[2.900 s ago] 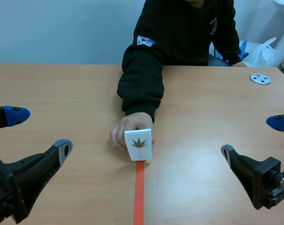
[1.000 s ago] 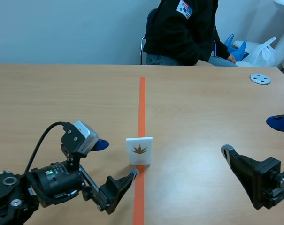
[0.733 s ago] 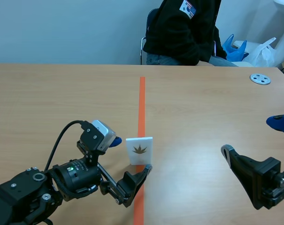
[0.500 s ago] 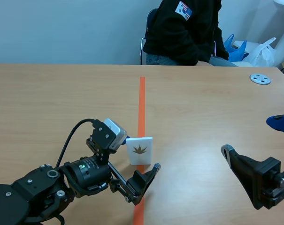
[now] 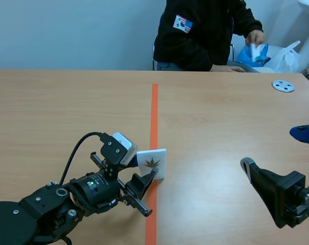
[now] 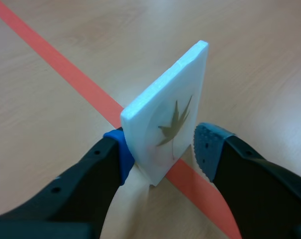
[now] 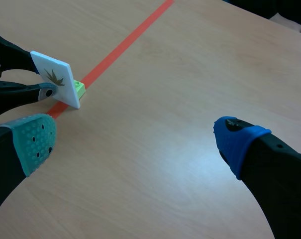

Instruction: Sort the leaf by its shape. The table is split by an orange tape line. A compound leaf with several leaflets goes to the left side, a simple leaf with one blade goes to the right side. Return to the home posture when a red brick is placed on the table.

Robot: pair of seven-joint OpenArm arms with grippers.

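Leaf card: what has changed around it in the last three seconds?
The person let go of the leaf card and drew back. The left pincer came in from its rest spot and now straddles the card; a firm grip can't be confirmed. The card stayed standing on the orange line; the right pincer stayed put, open.

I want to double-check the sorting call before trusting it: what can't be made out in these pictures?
Leaf: the left wrist view sees it at a slant and the scene view shows it too small; separate leaflets or one lobed blade, unclear.
Green block: right wrist view only, mostly hidden behind the white card.
Person's hand: scene view, what it holds is too small and blurred.
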